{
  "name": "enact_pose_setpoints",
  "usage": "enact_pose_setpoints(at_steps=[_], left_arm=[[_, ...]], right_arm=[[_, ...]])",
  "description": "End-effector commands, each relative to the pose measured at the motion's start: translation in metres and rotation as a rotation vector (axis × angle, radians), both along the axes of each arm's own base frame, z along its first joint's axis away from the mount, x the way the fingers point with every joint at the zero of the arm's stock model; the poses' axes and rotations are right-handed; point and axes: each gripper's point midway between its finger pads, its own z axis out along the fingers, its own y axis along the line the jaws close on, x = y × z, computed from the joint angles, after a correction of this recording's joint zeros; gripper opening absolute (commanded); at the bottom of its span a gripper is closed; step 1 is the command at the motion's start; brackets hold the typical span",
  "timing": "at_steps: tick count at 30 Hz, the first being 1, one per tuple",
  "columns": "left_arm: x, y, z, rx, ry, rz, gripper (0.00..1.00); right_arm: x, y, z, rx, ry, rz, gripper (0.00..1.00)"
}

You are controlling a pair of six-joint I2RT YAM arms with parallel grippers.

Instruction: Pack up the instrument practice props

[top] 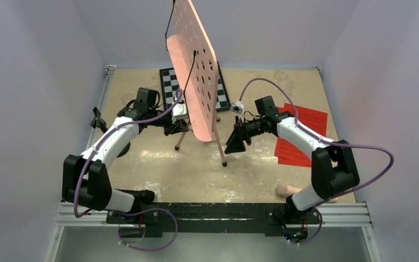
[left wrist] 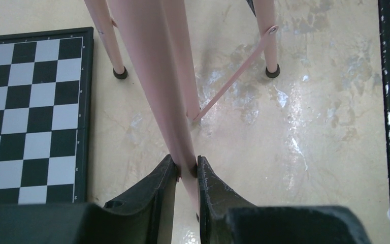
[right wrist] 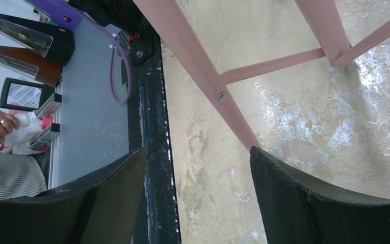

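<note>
Now left hand [left wrist: 187,169] clamps music stand [top: 196,71] leg; right hand [right wrist: 198,155] agape, seemingly alongside.

Bright even light, sharp focus; tabletop [left wrist: 304,127] glare (wrist views)

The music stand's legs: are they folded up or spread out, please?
Spread: the music stand has its legs apart on the table, braces extended.

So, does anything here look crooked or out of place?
Nothing spilled or broken. The red sheets lie fanned at the right, and a peach tube lies half hidden at the near edge. The pink music stand stands on its legs.
</note>
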Motion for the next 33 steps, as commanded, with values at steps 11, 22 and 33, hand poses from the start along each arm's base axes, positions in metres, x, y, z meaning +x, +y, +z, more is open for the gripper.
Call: enact_pose_setpoints(at_steps=[11, 22, 33], left_arm=[[0.026, 0.035, 0.008, 0.146, -0.264, -0.131, 0.0], [0.039, 0.028, 0.015, 0.052, -0.176, -0.001, 0.35], [0.015, 0.056, 0.019, 0.094, -0.217, 0.192, 0.73]], right_arm=[[-0.004, -0.029, 0.065, 0.012, -0.187, -0.033, 0.81], [0.094, -0.016, 0.157, 0.13, -0.422, -0.122, 0.81], [0.132, 0.014, 0.186, 0.293, -0.274, -0.111, 0.82]])
